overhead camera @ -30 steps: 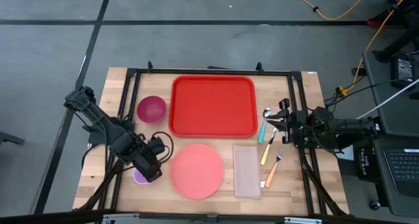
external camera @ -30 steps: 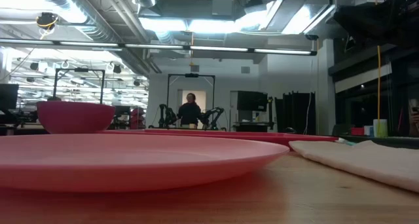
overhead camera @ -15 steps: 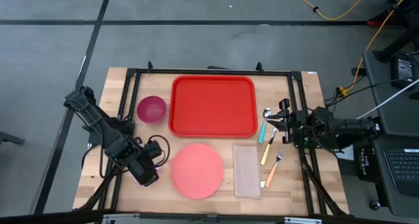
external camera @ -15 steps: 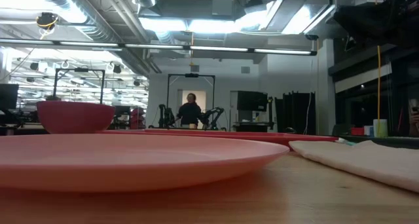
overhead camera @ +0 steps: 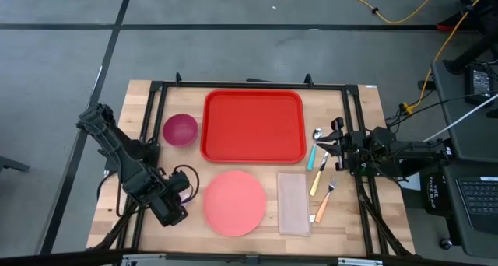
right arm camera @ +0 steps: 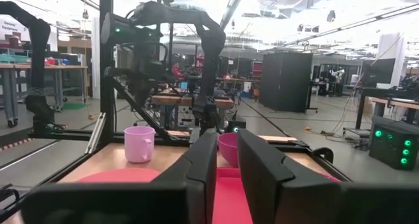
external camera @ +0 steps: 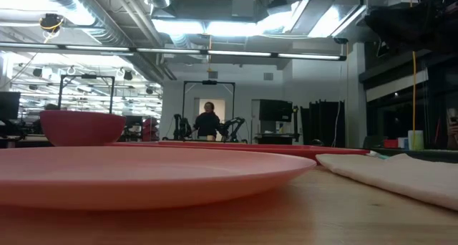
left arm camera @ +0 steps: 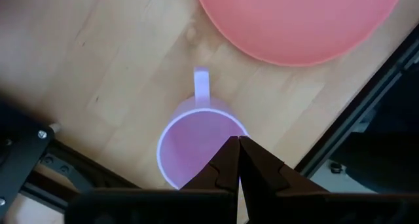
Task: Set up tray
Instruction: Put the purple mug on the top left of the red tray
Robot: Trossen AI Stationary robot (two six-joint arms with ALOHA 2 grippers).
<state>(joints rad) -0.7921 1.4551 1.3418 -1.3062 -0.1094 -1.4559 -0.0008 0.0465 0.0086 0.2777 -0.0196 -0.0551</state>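
Note:
The red tray (overhead camera: 253, 126) lies flat at the table's far middle. My left gripper (overhead camera: 173, 213) is at the near left, pointing down, and partly hides the mug in the high view. In the left wrist view its shut fingers (left arm camera: 237, 145) stand over the rim of the pale purple mug (left arm camera: 196, 142), which stands upright on the wood with its handle (left arm camera: 201, 86) toward the salmon-pink plate (overhead camera: 234, 202). My right gripper (overhead camera: 331, 144) waits at the table's right edge beside the cutlery, level, pointing left, open by a narrow gap (right arm camera: 227, 158). My left gripper comes at the mug from above, with its shut fingertips over the rim a quarter turn round from the handle. I cannot tell whether they touch it.
A magenta bowl (overhead camera: 180, 130) stands left of the tray. A beige napkin (overhead camera: 293, 203) lies right of the plate. A spoon (overhead camera: 317, 134) and several coloured-handled pieces of cutlery (overhead camera: 317, 176) lie near the right gripper. A black frame (overhead camera: 156, 87) rings the table. A person (external camera: 208, 119) stands far behind.
My left gripper has moved toward the table's near edge and slightly left, coming over the mug. The mug showed beside it a second ago and is now partly hidden under it in the high view. The mug has stayed where it was.

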